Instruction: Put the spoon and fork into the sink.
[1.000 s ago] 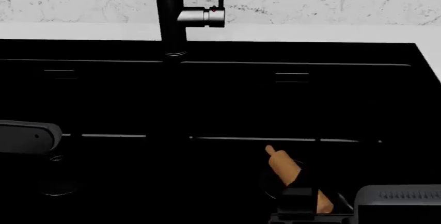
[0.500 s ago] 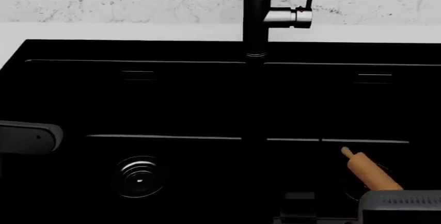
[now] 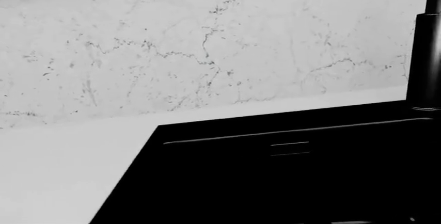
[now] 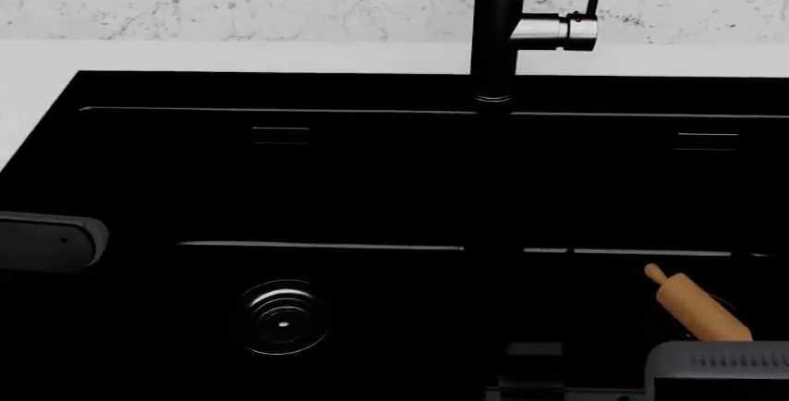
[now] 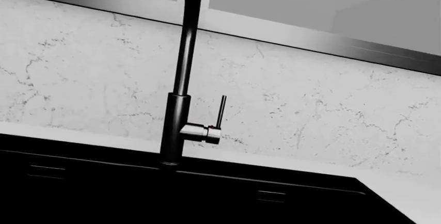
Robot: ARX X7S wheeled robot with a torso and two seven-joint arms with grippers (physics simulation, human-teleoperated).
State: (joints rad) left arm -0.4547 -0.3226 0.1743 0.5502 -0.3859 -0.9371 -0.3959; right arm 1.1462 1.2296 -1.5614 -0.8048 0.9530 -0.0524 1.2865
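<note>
The black double-basin sink (image 4: 247,91) fills the head view, and its back rim also shows in the left wrist view (image 3: 276,121) and the right wrist view (image 5: 206,164). The spoon and the fork are out of view. A grey part of my left arm (image 4: 50,242) hangs over the left basin's left side; its fingers do not show. My right arm's grey housing (image 4: 722,369) sits at the near right, with a dark block (image 4: 533,364) beside it that may be its gripper. Neither wrist view shows any jaws against the black.
A tan rolling pin (image 4: 697,307) with a knob end lies in the right basin, close to my right arm. A chrome drain (image 4: 284,318) sits in the left basin. The tall black faucet (image 4: 500,31) stands at the back rim. White counter and marble wall surround the sink.
The head view has swung left: faucet, sink and rolling pin have slid right in the picture, and the left drain has come into sight. Both arm parts keep their places in the picture.
</note>
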